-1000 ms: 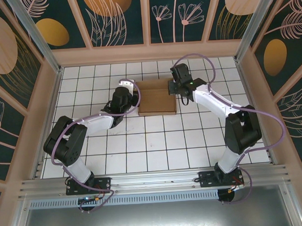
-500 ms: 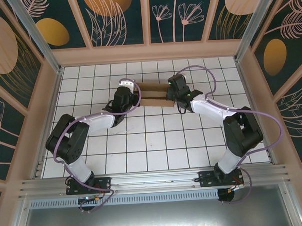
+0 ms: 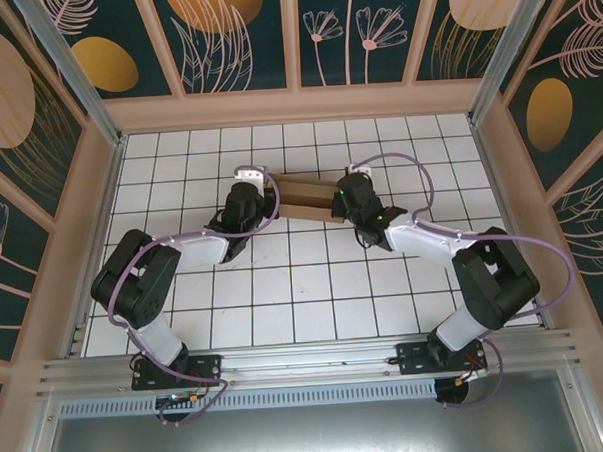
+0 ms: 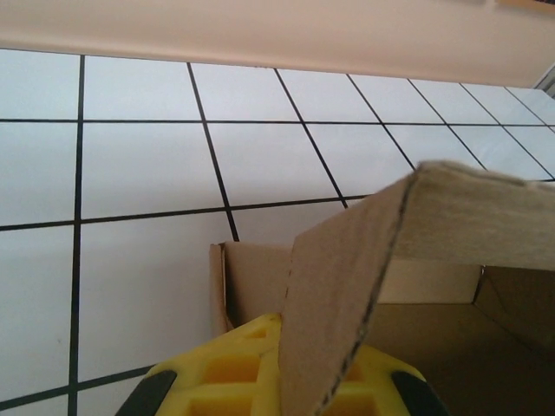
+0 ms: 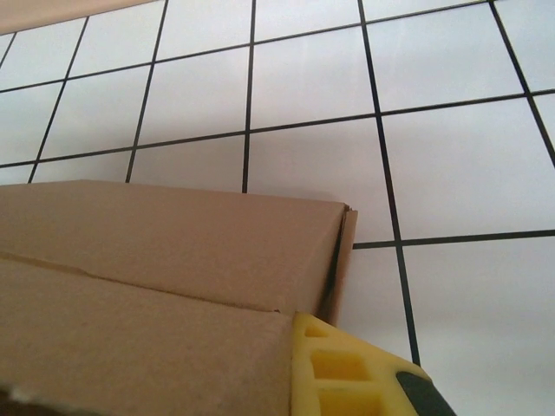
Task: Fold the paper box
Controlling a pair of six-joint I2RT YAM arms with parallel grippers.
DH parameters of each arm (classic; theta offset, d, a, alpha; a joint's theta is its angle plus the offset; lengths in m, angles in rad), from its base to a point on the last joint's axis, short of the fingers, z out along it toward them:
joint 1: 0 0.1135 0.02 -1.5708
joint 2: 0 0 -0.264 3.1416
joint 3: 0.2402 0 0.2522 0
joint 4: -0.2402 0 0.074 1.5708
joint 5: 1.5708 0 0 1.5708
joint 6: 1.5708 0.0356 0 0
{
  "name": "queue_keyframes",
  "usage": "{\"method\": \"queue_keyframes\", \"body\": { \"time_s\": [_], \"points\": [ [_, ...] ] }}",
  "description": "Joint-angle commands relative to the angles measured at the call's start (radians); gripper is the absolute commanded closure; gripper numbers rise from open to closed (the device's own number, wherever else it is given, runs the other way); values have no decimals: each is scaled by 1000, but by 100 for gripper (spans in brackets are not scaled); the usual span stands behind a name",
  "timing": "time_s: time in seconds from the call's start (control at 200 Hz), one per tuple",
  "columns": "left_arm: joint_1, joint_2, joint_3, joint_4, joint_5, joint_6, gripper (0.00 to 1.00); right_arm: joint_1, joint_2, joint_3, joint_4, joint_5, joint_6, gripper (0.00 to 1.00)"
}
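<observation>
I hold the paper box [image 3: 302,196] by both ends, far back on the tiled table [image 3: 284,287].
My left gripper [image 3: 269,194] is clenched on a raised flap [image 4: 338,295] at the box's left end, with the flap between its yellow fingers [image 4: 225,377]. My right gripper [image 3: 333,198] is clenched on the right end, one yellow finger [image 5: 347,373] tight against the brown card. The box hangs a bit tilted between them.

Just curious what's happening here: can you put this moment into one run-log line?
object: brown cardboard paper box, partly folded | left gripper: shut on its flap | right gripper: shut on opposite end
</observation>
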Motion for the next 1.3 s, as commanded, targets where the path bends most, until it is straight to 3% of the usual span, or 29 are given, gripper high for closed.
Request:
{"method": "queue_keyframes", "body": {
  "time_s": [0.0, 0.405, 0.606, 0.686, 0.886, 1.086, 1.201, 1.296],
  "points": [
    [-23, -1, -59, 28, 66, -47, 100, 58, -50, -79, 175, 22, -20, 100],
    [-55, 55, -269, 374, 18, -71, 100, 157, -64, -319, 537, 186, -48, 100],
    [-64, 77, -300, 439, -8, -72, 100, 175, -58, -373, 624, 223, -82, 100],
    [-67, 99, -306, 471, -16, -77, 100, 181, -62, -396, 676, 223, -110, 93],
    [-72, 86, -325, 473, -53, -84, 100, 196, -136, -458, 762, 197, -181, 64],
    [-73, 75, -311, 430, -89, -81, 100, 219, -270, -521, 729, 136, -251, 23],
    [-73, 88, -295, 419, -98, -81, 100, 242, -403, -597, 726, 138, -269, 11],
    [-74, 97, -284, 421, -90, -84, 100, 246, -531, -628, 653, 156, -247, 10]
  ]
}}
